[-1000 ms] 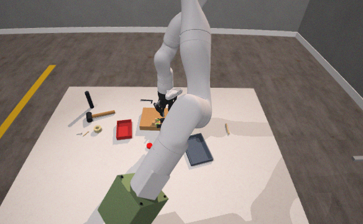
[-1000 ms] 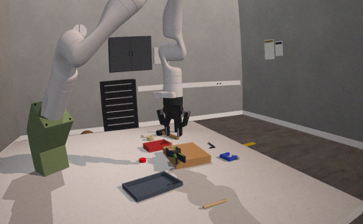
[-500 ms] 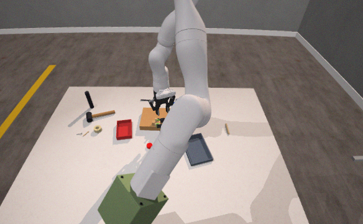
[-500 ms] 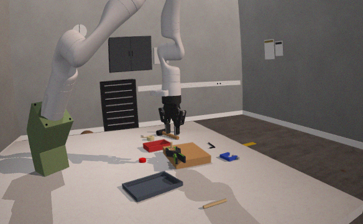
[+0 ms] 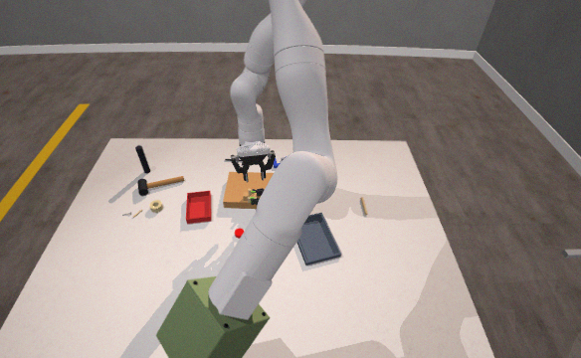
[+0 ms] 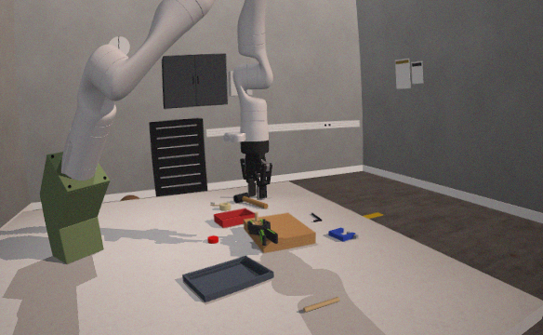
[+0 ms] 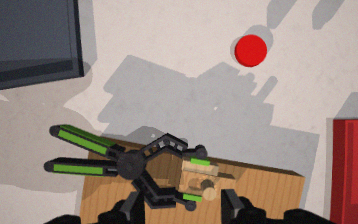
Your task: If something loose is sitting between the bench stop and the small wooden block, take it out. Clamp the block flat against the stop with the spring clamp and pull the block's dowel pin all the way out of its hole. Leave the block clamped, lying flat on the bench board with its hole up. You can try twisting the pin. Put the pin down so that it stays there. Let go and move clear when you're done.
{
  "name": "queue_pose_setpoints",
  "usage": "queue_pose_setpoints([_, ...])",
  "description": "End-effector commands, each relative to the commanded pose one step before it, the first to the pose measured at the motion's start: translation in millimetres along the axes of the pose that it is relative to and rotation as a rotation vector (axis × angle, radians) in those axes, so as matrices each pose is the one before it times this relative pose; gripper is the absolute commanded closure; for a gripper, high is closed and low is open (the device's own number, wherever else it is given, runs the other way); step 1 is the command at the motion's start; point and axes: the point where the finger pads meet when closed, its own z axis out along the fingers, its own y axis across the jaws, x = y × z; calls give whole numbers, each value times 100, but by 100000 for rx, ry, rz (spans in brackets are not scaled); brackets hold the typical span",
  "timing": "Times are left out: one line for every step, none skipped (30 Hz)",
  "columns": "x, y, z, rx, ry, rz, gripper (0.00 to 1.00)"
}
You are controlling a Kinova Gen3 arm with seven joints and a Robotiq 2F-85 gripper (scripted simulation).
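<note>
The spring clamp, black with green grips, lies at the edge of the wooden bench board. In the wrist view its green pads are on either side of the small block and the pale bench stop. The dowel pin stands up from the block. Whether anything loose sits between block and stop is too small to tell. My gripper is partly open and empty, above the board. How firmly the pads touch is unclear.
A red tray, a red disc and a dark tray surround the board. A hammer, a loose dowel and a blue part lie farther out.
</note>
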Motion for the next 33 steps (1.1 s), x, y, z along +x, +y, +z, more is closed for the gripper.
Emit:
queue_pose_setpoints([-488, 868, -174, -428, -1537, 4887, 46])
queue_pose_setpoints([-31, 95, -22, -7, -72, 1333, 46])
queue_pose_setpoints([0, 0, 0, 0, 0, 0, 46])
queue_pose_setpoints([0, 0, 0, 0, 0, 0, 46])
queue_pose_setpoints([56, 67, -10, 35, 65, 1250, 46])
queue_pose_setpoints([-72, 101, -26, -33, -141, 1222, 46])
queue_pose_setpoints([-70, 98, -25, -35, -139, 1160, 46])
queue_pose_setpoints([-44, 86, -21, -23, -98, 1091, 46])
queue_pose_setpoints([-17, 74, -17, -9, -56, 1023, 46])
queue_pose_setpoints([-6, 66, -15, -3, -37, 959, 46])
queue_pose_setpoints([-6, 62, -14, -4, -37, 897, 46])
queue_pose_setpoints([-10, 60, -14, -7, -43, 837, 46])
queue_pose_setpoints([-12, 57, -13, -9, -46, 778, 46])
queue_pose_setpoints([-12, 53, -13, -10, -44, 718, 46])
queue_pose_setpoints([-10, 49, -11, -9, -40, 659, 46])
queue_pose_setpoints([-8, 44, -10, -8, -35, 601, 46])
queue_pose_setpoints([-7, 40, -9, -7, -32, 545, 46])
queue_pose_setpoints([-6, 36, -8, -6, -28, 490, 46])
queue_pose_setpoints([-5, 32, -8, -6, -25, 437, 46])
queue_pose_setpoints([0, 0, 0, 0, 0, 0, 46])
queue_pose_setpoints([0, 0, 0, 0, 0, 0, 46])
queue_pose_setpoints([20, 17, -3, 14, 17, 380, 46])
queue_pose_setpoints([-17, 31, -8, -15, -41, 341, 46])
queue_pose_setpoints([-15, 27, -7, -14, -36, 294, 46])
queue_pose_setpoints([-7, 20, -5, -7, -22, 248, 46])
queue_pose_setpoints([0, 14, -3, -1, -9, 205, 46])
queue_pose_setpoints([2, 10, -2, 1, -3, 167, 46])
queue_pose_setpoints([2, 8, -2, 0, -3, 132, 46])
queue_pose_setpoints([1, 7, -2, 0, -4, 101, 46])
queue_pose_setpoints([0, 5, -1, -1, -3, 74, 46])
queue_pose_setpoints([0, 4, -1, 0, -2, 51, 46])
queue_pose_setpoints([0, 2, -1, 0, -1, 31, 46])
queue_pose_setpoints([0, 1, 0, 0, -1, 16, 46])
